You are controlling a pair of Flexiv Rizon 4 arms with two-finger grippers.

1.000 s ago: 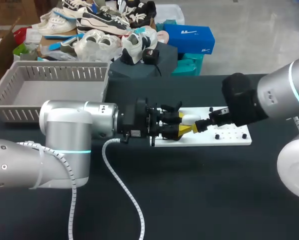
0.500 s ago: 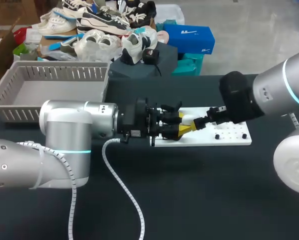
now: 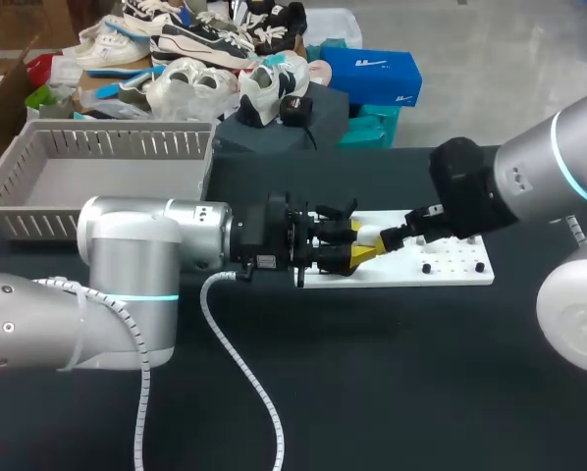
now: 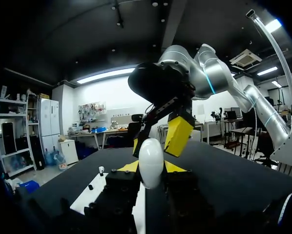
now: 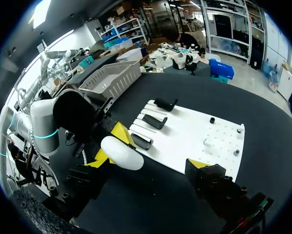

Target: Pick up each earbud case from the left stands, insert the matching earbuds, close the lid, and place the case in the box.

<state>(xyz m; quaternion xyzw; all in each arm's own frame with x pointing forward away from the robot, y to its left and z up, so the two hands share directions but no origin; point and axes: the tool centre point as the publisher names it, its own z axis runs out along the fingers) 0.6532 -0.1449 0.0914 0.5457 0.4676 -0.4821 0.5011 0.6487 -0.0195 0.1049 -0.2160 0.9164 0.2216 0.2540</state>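
Observation:
A white earbud case is held just above the left end of the white board, with my left gripper shut on it. In the left wrist view the case stands upright between that gripper's yellow tips. My right gripper is open and close against the case from the right. One of its yellow fingers hangs just behind the case. In the right wrist view the case lies between the wide-apart fingers of my right gripper, nearer one side.
The white board carries three black stands and several small dark pieces near its far end. A grey slatted basket stands at the back left of the dark table.
My right gripper has edged left towards the case, staying open. The left arm and the case have not moved.

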